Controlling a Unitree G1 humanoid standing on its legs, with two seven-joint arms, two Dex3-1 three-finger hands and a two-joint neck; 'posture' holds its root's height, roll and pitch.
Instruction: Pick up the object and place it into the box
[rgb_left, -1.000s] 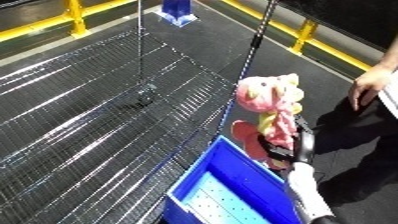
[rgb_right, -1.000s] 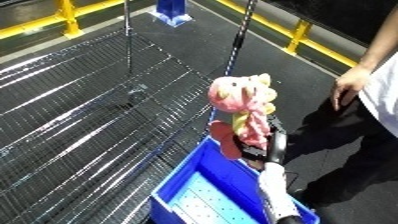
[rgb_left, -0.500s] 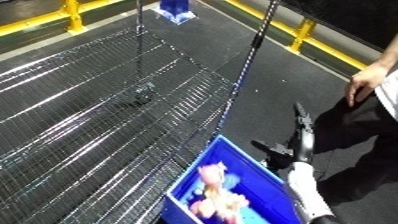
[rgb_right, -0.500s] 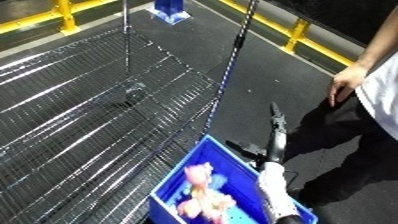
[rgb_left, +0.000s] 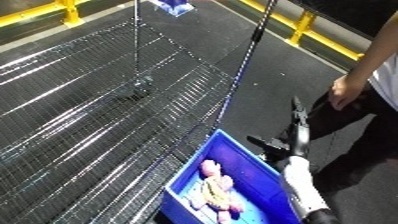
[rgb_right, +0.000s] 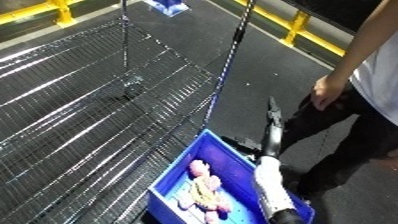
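One pink plush toy (rgb_left: 216, 186) lies inside the blue bin (rgb_left: 236, 156), near its middle, its lower part blurred beyond what we can make out. Our right hand (rgb_left: 298, 129) points straight-fingered and empty above the bin's right rim beside the wire shelf (rgb_left: 98, 120); our left hand is out of sight.

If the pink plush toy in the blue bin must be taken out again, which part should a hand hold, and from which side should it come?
Probably its middle body, from straight above. The pink plush toy lies flat on the floor of the blue bin, lengthwise, with walls all around it, so the open top is the only free way in. The right hand, with straight fingers, is already raised at the bin's right rim.
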